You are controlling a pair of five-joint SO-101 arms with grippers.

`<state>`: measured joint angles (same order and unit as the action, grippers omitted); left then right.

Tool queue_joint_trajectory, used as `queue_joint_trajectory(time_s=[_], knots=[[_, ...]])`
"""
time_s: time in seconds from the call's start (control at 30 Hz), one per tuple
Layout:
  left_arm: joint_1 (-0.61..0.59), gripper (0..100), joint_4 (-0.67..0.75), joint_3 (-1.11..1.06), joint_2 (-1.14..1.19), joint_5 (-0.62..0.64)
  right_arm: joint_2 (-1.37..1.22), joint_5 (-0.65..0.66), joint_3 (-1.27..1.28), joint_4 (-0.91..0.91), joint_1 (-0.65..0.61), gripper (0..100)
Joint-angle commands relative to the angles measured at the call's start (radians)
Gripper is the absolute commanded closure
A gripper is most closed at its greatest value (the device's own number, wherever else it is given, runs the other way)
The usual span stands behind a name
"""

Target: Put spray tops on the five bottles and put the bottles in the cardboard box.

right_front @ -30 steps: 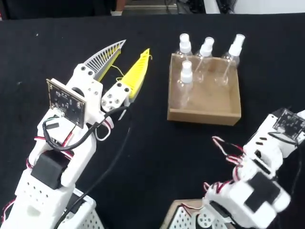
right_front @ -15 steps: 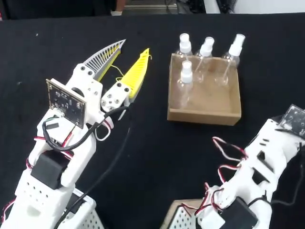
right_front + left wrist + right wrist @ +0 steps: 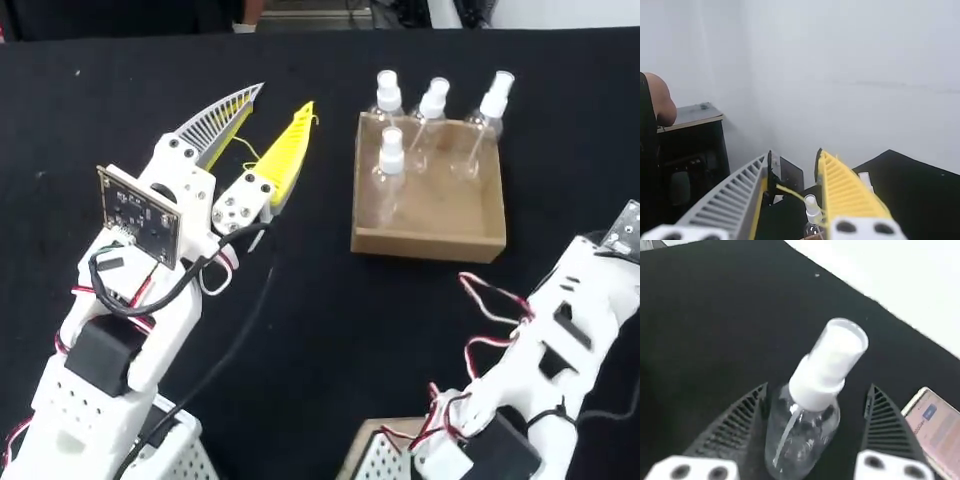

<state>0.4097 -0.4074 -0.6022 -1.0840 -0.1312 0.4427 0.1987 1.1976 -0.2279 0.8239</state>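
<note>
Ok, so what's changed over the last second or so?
The right arm swung outward toward the right edge of the table. Its wrist view shows the right gripper open around a capped bottle; nothing was visibly gripped or released. The left gripper, the cardboard box and the four bottles in it stayed put.
</note>
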Motion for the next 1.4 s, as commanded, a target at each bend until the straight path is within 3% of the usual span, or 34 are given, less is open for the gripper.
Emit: queue_joint_trajectory(time_s=[0.0,0.2,0.53,0.73,1.07,1.37], knots=[[-0.005,84,0.02,0.013,-0.012,-0.009,-0.077,0.011,-0.133,-0.003,0.006,74.3],[-0.005,84,0.02,0.013,-0.012,-0.009,-0.269,0.011,-0.245,-0.003,0.009,74.3],[-0.005,84,0.02,0.013,-0.012,-0.009,-0.294,0.011,-0.243,0.003,0.006,74.8],[-0.005,84,0.02,0.013,-0.012,-0.009,-0.295,0.012,-0.216,0.002,0.011,99.3],[-0.005,84,0.02,0.013,-0.012,-0.009,-0.183,0.0,-0.182,0.009,0.069,98.8],[-0.005,84,0.02,0.013,-0.012,-0.009,-0.096,0.0,-0.162,0.126,0.051,98.8]])
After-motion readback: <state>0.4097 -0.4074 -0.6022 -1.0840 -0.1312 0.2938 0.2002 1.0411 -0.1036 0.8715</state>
